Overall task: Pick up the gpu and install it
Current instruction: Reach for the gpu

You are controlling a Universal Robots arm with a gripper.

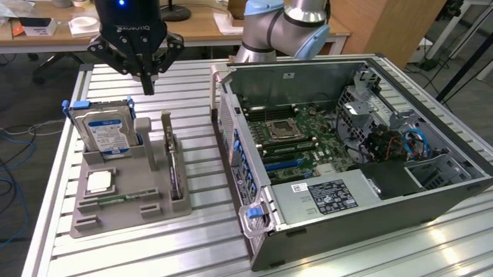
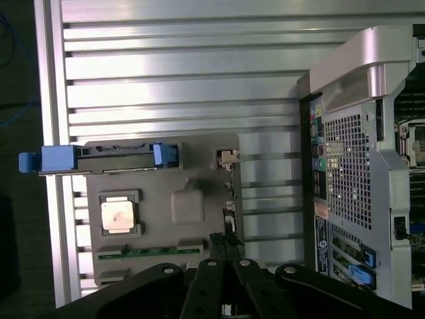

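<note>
From where I stand, the exterior view shows the slatted metal bench (image 1: 200,242) carrying a grey holder (image 1: 123,213) on the exterior view's left half and an open computer case (image 1: 431,190) on the right half. The gripper (image 1: 148,88) hangs high above the holder. Its fingers are pressed together on nothing, and its black body bears the maker's name, Robotiq. The gpu (image 1: 175,167) stands on edge in a slot along the holder's side nearest the case, untouched. A hard drive (image 1: 105,131) stands upright at the holder's far end, and the print on its blue label is too small to read. A processor chip (image 1: 98,182) lies flat in the holder, and a memory stick (image 1: 115,199) stands there on its long edge. Inside the case, a black-and-white label (image 1: 329,195) has print I cannot make out.

In the wrist view the gripper (image 2: 224,247) looks down on the holder (image 2: 192,169), its fingertips together. The gpu (image 2: 229,203) shows edge-on along the holder's edge facing the case (image 2: 348,173). The hard drive (image 2: 109,157) sits between blue rails.
</note>
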